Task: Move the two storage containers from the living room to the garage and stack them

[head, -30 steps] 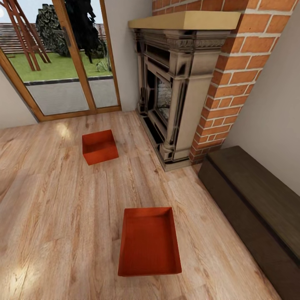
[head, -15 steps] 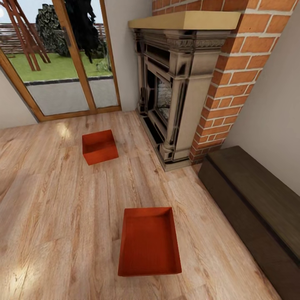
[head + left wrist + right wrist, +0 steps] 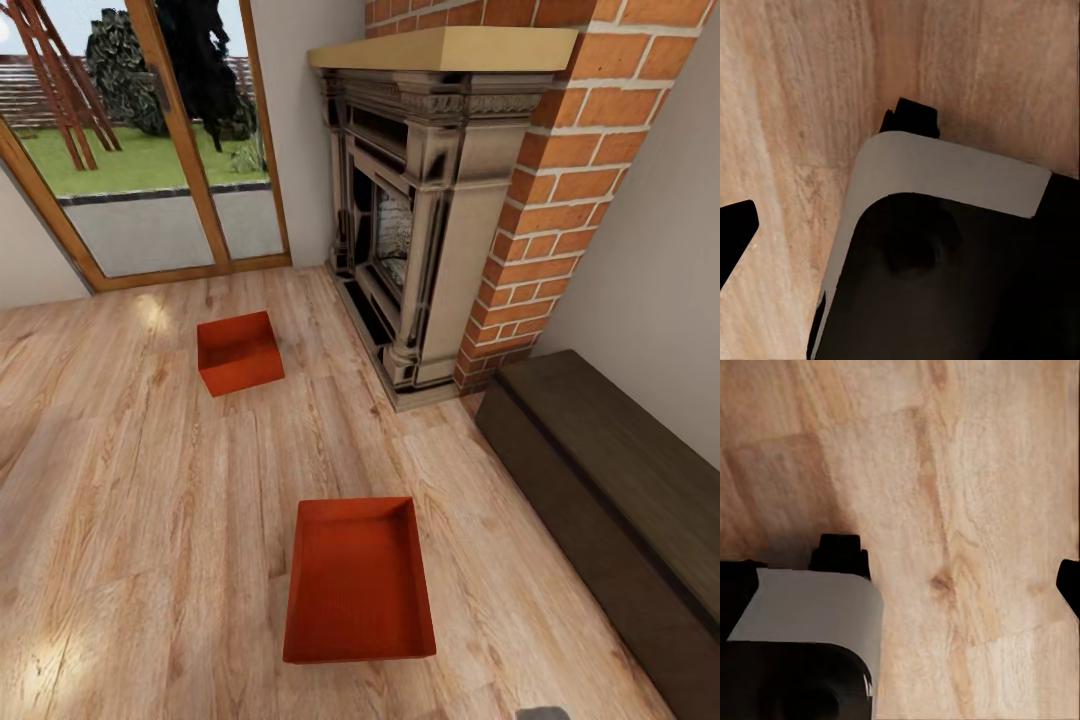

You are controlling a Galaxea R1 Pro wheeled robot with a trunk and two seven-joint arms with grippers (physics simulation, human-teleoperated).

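— While both arms hang low over the wood-plank flooring [image 3: 150, 520], where do the bins sit?

— Two storage containers, both on that flooring in the living room. The near container [image 3: 358, 580] lies close in front of the robot, lidless and empty; the far container [image 3: 238, 352] sits well apart from it, toward the glass doors [image 3: 150, 150].

— And the pincers?

— In the left wrist view one dark fingertip [image 3: 735, 232] of the left pincer shows at the edge, over planks; in the right wrist view one fingertip [image 3: 1069, 585] of the right pincer likewise. I cannot tell how far either is spread. Neither touches a bin.

— What stands around?

— One fireplace mantel [image 3: 420, 200] against one brick chimney [image 3: 570, 170], just right of the far container. One long dark chest [image 3: 620, 500] lies near the near container, apart from it. The robot's grey-and-black base [image 3: 945, 262] shows under both wrists.
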